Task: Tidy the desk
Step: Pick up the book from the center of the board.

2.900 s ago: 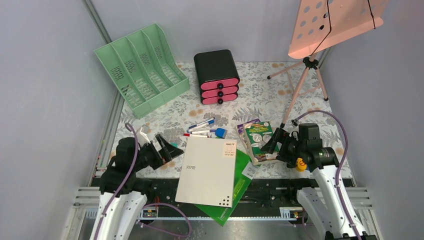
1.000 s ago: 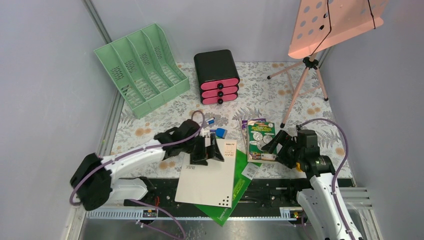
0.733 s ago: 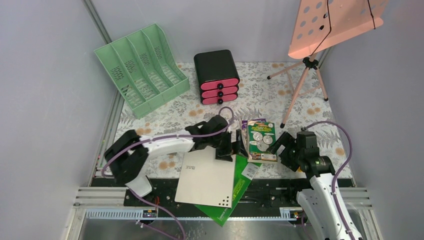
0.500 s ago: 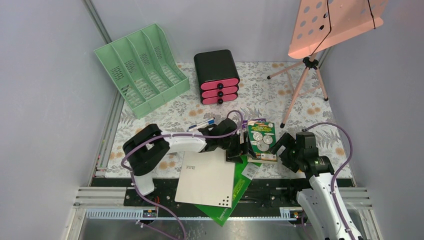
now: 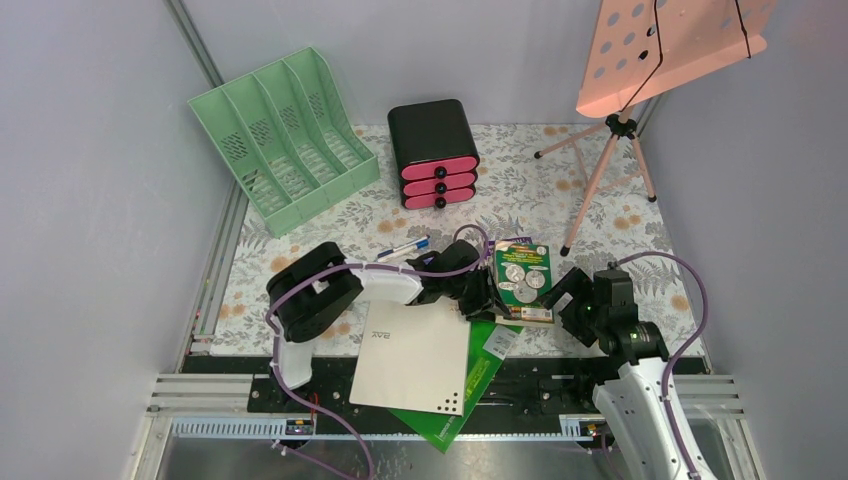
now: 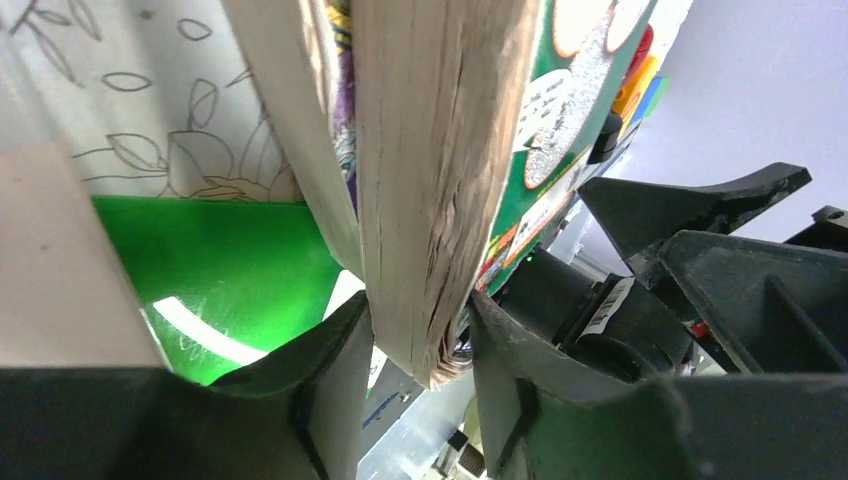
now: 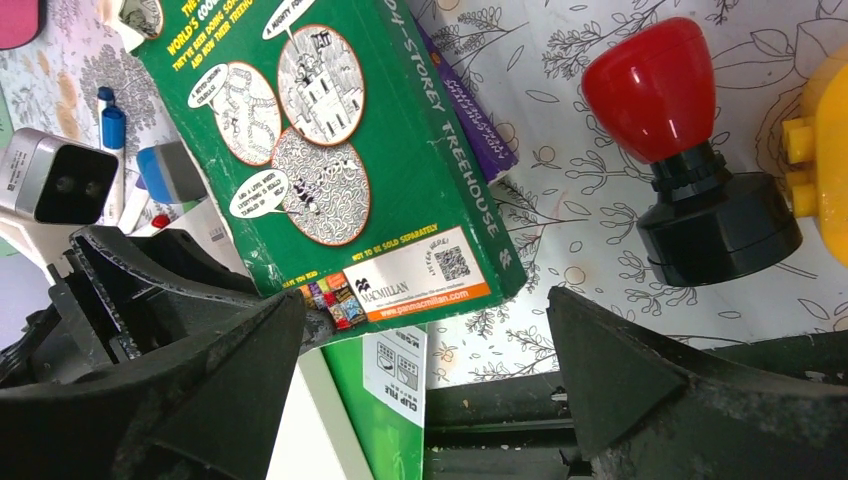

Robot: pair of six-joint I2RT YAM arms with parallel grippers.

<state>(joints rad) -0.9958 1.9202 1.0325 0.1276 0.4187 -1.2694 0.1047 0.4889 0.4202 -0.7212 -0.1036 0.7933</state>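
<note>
The desk (image 5: 600, 200) carries a pale fern-and-flower cloth. On it lies a green paperback book (image 5: 522, 280), its lower edge overlapping a green clip file (image 5: 482, 368). My left arm reaches across to it, and the left gripper (image 5: 492, 292) is shut on the book's near left corner. In the left wrist view the page block (image 6: 430, 150) sits pinched between both fingers of the left gripper (image 6: 420, 325). My right gripper (image 5: 562, 292) stands open just right of the book. In the right wrist view the book (image 7: 330, 150) lies ahead of the right gripper (image 7: 425, 300), whose jaws are wide apart.
A white folder (image 5: 420, 345) lies on the clip file over the front rail. Markers (image 5: 405, 248) lie behind the left arm. A mint file rack (image 5: 285, 135), a black drawer box (image 5: 433, 155) and a pink stand on a tripod (image 5: 590, 190) are at the back. A red-knobbed black object (image 7: 660, 90) sits right of the book.
The left arm swung right from left of the white folder to the green book, and its jaws narrowed onto the book's corner. The right gripper shifted slightly and stayed open.
</note>
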